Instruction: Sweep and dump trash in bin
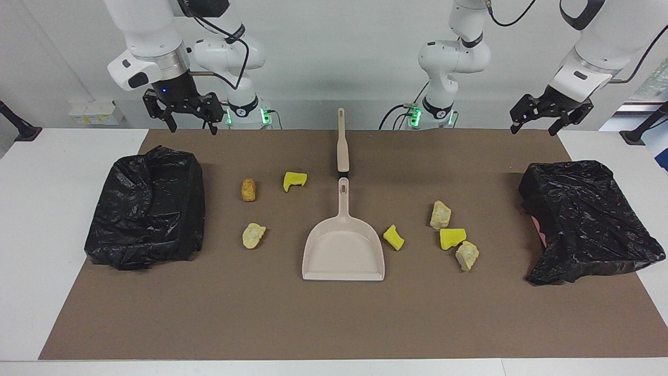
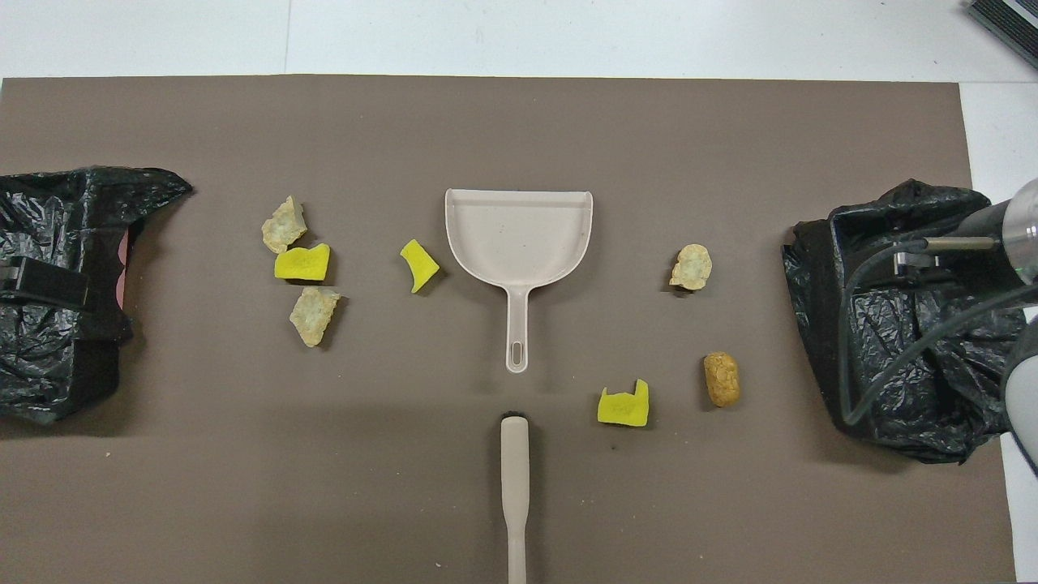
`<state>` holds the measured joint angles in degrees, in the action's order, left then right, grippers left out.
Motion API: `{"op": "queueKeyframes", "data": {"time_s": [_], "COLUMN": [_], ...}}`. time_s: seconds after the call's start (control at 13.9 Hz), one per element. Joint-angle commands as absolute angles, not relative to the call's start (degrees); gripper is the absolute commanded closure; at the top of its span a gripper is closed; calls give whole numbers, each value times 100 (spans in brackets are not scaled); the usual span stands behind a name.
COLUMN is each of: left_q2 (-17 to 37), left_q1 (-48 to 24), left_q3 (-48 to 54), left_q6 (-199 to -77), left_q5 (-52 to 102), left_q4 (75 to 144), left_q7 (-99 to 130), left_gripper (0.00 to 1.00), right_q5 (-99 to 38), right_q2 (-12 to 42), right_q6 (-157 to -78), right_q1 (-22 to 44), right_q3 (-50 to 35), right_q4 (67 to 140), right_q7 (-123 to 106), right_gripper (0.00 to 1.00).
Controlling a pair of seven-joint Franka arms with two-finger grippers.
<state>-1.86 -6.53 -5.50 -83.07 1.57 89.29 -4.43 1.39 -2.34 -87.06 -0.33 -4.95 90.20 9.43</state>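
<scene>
Starting from scratch here: nothing swept yet, both arms parked high above the two bins. Right gripper (image 1: 189, 125) hangs over the right-arm bin (image 1: 146, 209), fingers spread, empty. Left gripper (image 1: 532, 128) hangs over the left-arm bin (image 1: 584, 219), also spread and empty.

Trash: seven pieces loose on the mat. Four sit toward the left arm's end of the dustpan (image 1: 343, 248); the yellow chunk (image 1: 394, 237) is just beside the pan wall. Three sit toward the right arm's end, well apart.

Brush (image 1: 342, 141) lies in line with the dustpan handle, nearer the robots.

We'd suggest:
- one arm takes the brush by mid-handle, the other pins the dustpan handle
- sweep the nearest chunk first
- keep the pan lip flat so the lumps don't slip under
</scene>
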Motion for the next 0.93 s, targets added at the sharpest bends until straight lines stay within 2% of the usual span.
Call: {"op": "queueKeyframes", "data": {"time_s": [0.0, 0.65, 0.86], "left_q2": [-412, -501, -623], "left_q1": [-773, -1721, -2178], "left_q3": [-571, -571, -571], "left_q6": [-8428, -9053, -9499], "left_q5": [70, 79, 88], "left_q4": [9245, 9975, 10500], "left_q7": [-492, -178, 237], "left_gripper": [0, 0, 0], "right_q5": [44, 53, 62], "right_q2": [-334, -386, -422], "right_q6": [-8657, -8666, -8884], "right_q1": [-176, -167, -158], "right_q3": [-545, -536, -545], "right_q4": [9105, 9202, 9290], "right_q7": [800, 861, 870], "right_gripper": [0, 0, 0]}}
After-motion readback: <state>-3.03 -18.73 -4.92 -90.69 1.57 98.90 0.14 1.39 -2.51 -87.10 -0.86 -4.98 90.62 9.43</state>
